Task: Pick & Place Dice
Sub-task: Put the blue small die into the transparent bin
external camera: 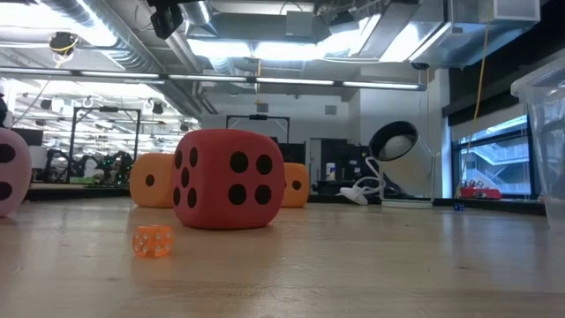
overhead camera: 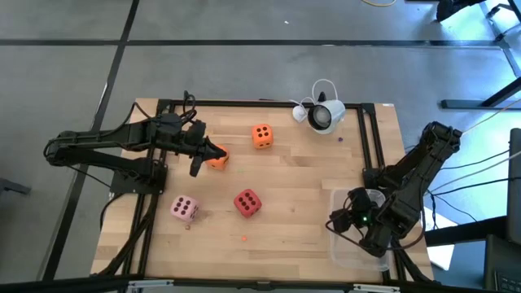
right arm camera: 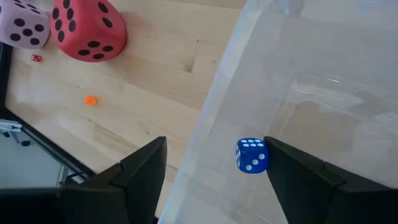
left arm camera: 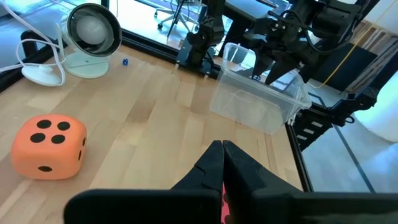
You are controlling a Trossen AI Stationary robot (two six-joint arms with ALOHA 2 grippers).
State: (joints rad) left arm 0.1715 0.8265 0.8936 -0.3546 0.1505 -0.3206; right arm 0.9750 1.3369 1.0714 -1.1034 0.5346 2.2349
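Bench (overhead camera: 309,187): wooden, carried red die (overhead camera: 247,203), pink die (overhead camera: 184,209), orange die (overhead camera: 261,136).
Left gripper (overhead camera: 195,167): fingers pressed together, beside second orange die (overhead camera: 216,159).
Right gripper (right arm camera: 214,171): fingers spread over clear bin (right arm camera: 311,81), small blue die (right arm camera: 252,155) between them.

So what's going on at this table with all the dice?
Two robot arms are sorting dice. The right hand hovers open over a clear plastic bin at the table's right edge, with a small blue die between its fingers, apparently falling or already lying in the bin. The left hand is shut beside an orange die. Another orange die, a red die and a pink die sit loose.
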